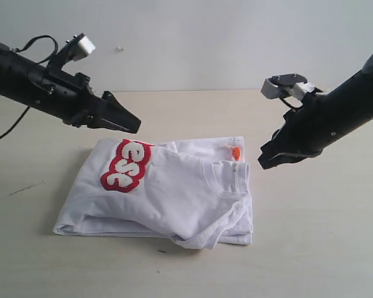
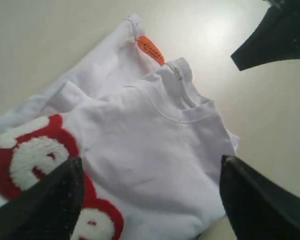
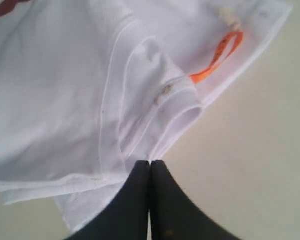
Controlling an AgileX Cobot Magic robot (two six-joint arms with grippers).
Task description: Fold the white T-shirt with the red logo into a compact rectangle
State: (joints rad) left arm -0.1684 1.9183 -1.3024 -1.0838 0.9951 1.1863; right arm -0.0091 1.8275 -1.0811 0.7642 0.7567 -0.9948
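The left hand (image 1: 128,125) hangs over the back-left corner of the white T-shirt (image 1: 174,192), clear of the cloth. Its fingers stand well apart and hold nothing. Just below it, on the shirt's upper-left part, the red logo (image 1: 125,166) shows only its last letters; the rest is tucked out of sight under a fold.

The shirt lies in the middle of the tabletop (image 1: 323,242) as a layered, roughly rectangular bundle. The sleeves and sides appear turned in, and several layers are stacked along the near edge. It is not tidy. The near-right corner bulges and the layers there splay apart instead of lining up. The left edge slants.

Toward the shirt's right side, the ribbed collar (image 1: 227,180) sits on top. The orange neck tag (image 1: 235,153) pokes out at the back-right corner.

The right hand (image 1: 265,162) hovers just off the shirt's right edge beside the collar, fingers pressed together and empty.

With neither hand gripping cloth, I cannot tell what comes next, whether squaring the loose near-right corner, one more fold across the middle if a smaller rectangle is wanted, or nothing more to the shirt at all.
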